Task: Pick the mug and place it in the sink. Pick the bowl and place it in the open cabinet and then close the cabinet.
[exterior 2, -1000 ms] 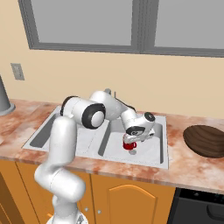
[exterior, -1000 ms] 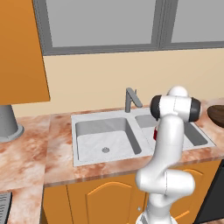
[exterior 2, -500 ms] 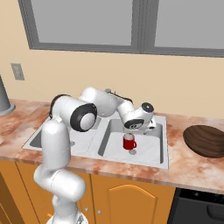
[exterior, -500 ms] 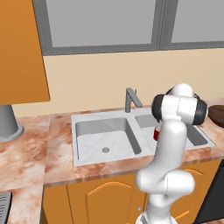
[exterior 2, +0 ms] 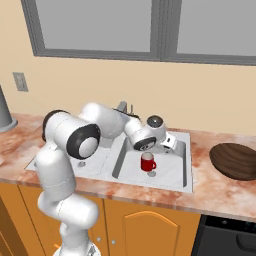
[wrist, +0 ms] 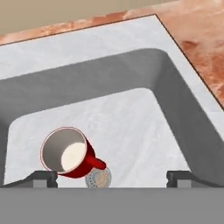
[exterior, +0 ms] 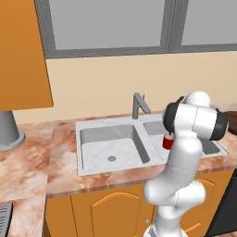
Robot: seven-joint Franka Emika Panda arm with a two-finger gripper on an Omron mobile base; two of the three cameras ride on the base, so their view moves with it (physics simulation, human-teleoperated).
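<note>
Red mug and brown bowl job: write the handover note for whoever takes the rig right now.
Gripper: open, holding nothing, above the right basin.
Small red mug: upright in the right basin of the grey metal sink, beside the drain. Mug step done.
Wide dark brown ribbed bowl: on the marble counter, right of the sink, untouched.
Left: put the bowl in the orange wall cabinet, then close it.

Your two base views look forward and down on the sink (exterior: 111,143) (exterior 2: 172,172) from behind the arm, one from either side. Your hand view sits close above its right basin, looking steeply down at the drain (wrist: 98,178).
</note>
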